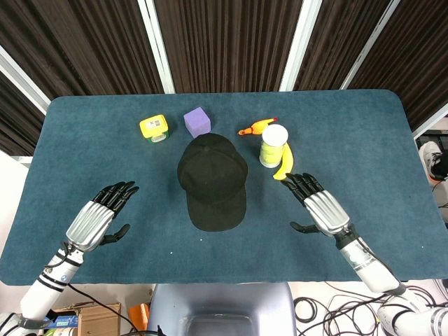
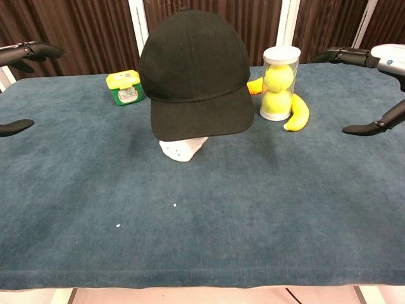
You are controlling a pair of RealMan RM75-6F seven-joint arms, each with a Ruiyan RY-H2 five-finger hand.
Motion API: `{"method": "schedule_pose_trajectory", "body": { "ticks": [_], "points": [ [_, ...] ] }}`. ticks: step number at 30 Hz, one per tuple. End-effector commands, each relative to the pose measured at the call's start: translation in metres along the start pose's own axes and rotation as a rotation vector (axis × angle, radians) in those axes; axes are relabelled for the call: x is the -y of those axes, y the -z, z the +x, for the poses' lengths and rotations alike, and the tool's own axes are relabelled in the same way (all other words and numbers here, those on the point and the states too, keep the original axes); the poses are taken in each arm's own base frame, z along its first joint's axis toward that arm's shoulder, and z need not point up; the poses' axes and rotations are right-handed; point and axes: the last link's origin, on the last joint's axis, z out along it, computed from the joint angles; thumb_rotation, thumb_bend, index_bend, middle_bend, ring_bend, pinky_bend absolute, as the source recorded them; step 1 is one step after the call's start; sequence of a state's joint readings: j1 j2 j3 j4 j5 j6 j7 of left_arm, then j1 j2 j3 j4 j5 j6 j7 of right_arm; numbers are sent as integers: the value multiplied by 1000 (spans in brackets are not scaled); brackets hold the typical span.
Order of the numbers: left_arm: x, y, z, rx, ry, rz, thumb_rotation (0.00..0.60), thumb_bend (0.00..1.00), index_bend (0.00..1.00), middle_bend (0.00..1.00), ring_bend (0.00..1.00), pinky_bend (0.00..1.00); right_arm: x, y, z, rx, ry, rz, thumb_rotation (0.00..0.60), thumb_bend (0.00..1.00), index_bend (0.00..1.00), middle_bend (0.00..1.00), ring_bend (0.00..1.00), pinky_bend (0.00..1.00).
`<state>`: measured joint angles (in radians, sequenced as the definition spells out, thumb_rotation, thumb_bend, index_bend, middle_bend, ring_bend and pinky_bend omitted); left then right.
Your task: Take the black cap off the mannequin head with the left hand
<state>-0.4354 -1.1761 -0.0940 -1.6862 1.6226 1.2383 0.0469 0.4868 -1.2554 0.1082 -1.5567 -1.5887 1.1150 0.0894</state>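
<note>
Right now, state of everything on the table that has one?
black cap: on the mannequin head, brim toward the robot
left hand: open, holds nothing
right hand: open, holds nothing
ball tube: upright, lid on, two yellow balls inside
banana: lying beside the tube

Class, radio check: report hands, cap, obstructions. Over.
Left hand open, clear of cap. Right hand open. Black cap on mannequin head. Approach path unobstructed.

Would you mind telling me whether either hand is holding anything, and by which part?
Nothing is held: the left hand and right hand hover open, apart from the black cap.
</note>
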Motion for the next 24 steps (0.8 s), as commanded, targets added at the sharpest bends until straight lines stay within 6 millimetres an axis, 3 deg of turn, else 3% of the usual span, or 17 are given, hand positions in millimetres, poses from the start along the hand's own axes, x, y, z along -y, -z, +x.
{"method": "schedule_pose_trajectory", "body": {
  "ticks": [1,8,14,19,24],
  "points": [
    [-1,2,0,3,-6,4,600,363,0,68,71,170,-1,2,1,-4,0,-4,600,147,0,0,0,0],
    [-16,20,-6,-40,42,4,600,357,0,68,71,201,-10,23,4,-39,32,-26,600,147,0,0,0,0],
    [-46,36,-42,-70,130,-31,600,353,0,85,72,219,-44,79,12,-76,117,-171,600,147,0,0,0,0],
    [-67,22,-64,-73,112,-62,600,355,0,86,74,219,-61,108,16,-124,103,-224,600,147,0,0,0,0],
    [-86,1,-83,-85,110,-60,600,356,6,93,76,215,-71,113,15,-118,74,-253,600,147,0,0,0,0]
  ]
}}
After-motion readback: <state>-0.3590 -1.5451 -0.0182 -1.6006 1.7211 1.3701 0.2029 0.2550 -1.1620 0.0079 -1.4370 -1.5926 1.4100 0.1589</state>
